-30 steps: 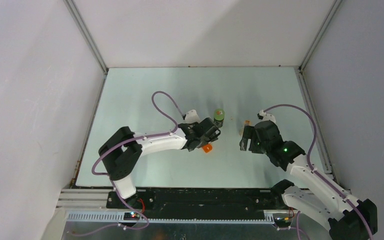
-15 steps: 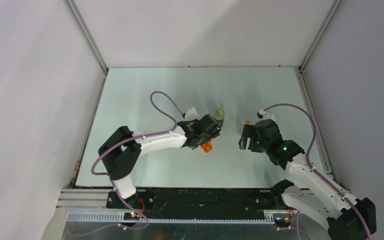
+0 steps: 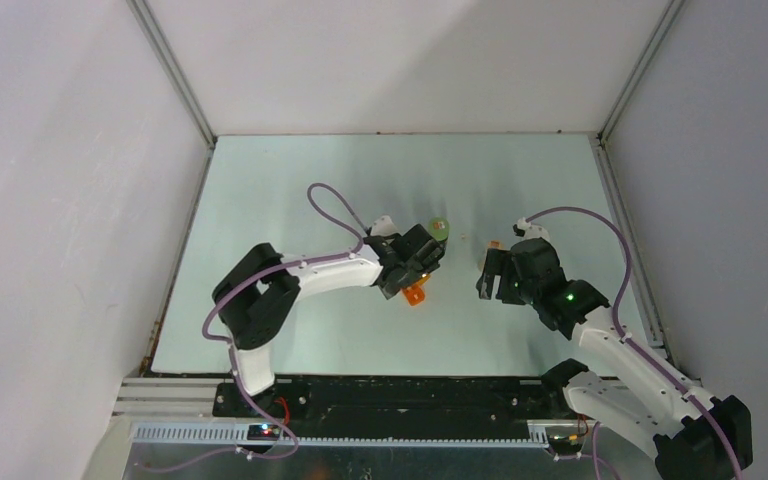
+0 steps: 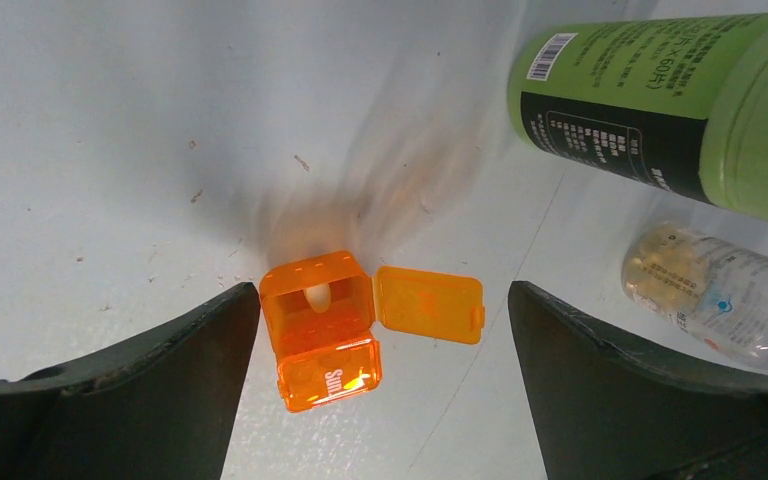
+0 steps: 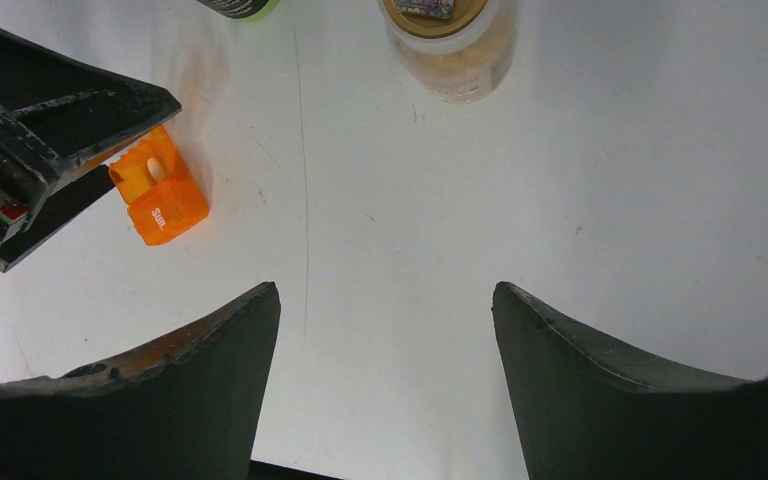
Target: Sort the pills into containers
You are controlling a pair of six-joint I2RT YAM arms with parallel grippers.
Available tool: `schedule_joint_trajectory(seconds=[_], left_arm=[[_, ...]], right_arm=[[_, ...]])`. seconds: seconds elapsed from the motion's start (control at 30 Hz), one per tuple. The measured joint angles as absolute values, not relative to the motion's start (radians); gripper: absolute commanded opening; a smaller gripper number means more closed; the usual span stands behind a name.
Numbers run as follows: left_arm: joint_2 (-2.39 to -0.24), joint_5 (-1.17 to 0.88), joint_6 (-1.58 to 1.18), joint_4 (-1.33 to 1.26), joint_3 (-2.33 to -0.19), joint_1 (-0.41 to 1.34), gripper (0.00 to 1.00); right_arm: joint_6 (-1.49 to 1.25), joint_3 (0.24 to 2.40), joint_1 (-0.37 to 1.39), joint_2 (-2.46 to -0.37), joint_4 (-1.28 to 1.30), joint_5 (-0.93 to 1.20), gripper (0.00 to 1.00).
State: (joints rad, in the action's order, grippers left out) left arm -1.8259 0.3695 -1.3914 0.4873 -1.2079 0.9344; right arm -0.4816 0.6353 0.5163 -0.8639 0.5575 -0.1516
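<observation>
Above orange box point(image 4: 326, 350), left claw point(image 4: 382, 292) agape

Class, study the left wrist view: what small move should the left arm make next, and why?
Probably nudge the lid shut with the left gripper: the orange box stands open, a white pill already lies in its compartment, and the open jaws hold nothing.

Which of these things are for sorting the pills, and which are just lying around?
For the job:
- orange box, lid open
- white pill inside it
- green bottle
- clear vial

Just there:
- table
- purple cables on the arms
</observation>
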Motion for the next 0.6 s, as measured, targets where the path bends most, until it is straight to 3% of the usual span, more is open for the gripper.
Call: schedule_joint_trajectory(seconds=[0.2, 0.6], left_arm=[[-1.845, 0.352, -1.397, 0.489, -1.214, 0.927, 0.99], [-1.849, 0.35, -1.396, 0.459, -1.193, 0.921, 0.81]], right_arm=[[-0.477, 0.635, 0.515, -0.864, 0.556, -0.149, 0.81], [-0.477, 0.635, 0.515, -0.866, 0.556, -0.148, 0.8]])
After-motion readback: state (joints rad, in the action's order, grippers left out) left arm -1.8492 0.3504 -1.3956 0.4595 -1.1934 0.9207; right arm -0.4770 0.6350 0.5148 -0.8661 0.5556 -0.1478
